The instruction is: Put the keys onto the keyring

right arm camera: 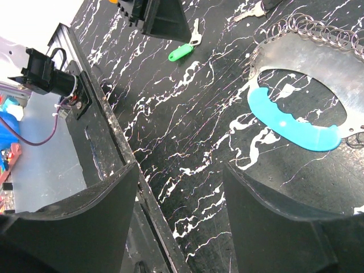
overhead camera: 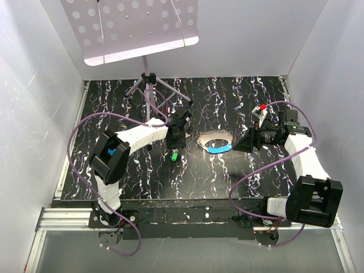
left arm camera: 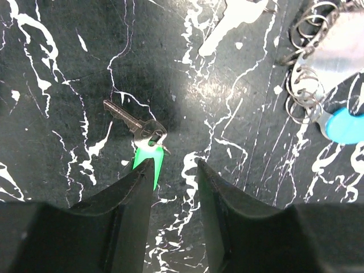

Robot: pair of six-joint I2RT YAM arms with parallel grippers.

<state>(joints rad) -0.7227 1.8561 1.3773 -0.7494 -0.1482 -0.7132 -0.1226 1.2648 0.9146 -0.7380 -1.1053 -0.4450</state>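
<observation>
A small key with a bright green head (left arm camera: 147, 154) lies flat on the black marbled table, and it also shows as the green key (overhead camera: 175, 154) and the green key (right arm camera: 182, 52). My left gripper (left arm camera: 175, 168) hovers right over it, partly open. Its left fingertip (left arm camera: 142, 173) covers the edge of the green head, and nothing sits between the jaws. The keyring (left arm camera: 333, 54) is a silvery loop hung with several small rings and a light-blue strip (left arm camera: 347, 125). To the right in the top view, the keyring (overhead camera: 215, 141) lies just ahead of my open, empty right gripper (right arm camera: 182, 170).
A plain silver key (left arm camera: 227, 25) lies beyond the green one. A purple tripod stand (overhead camera: 149, 85) with a white perforated board stands at the back. A small red-topped item (overhead camera: 263, 107) sits behind the right gripper. The table's front edge (right arm camera: 122, 170) runs well in front of the right gripper.
</observation>
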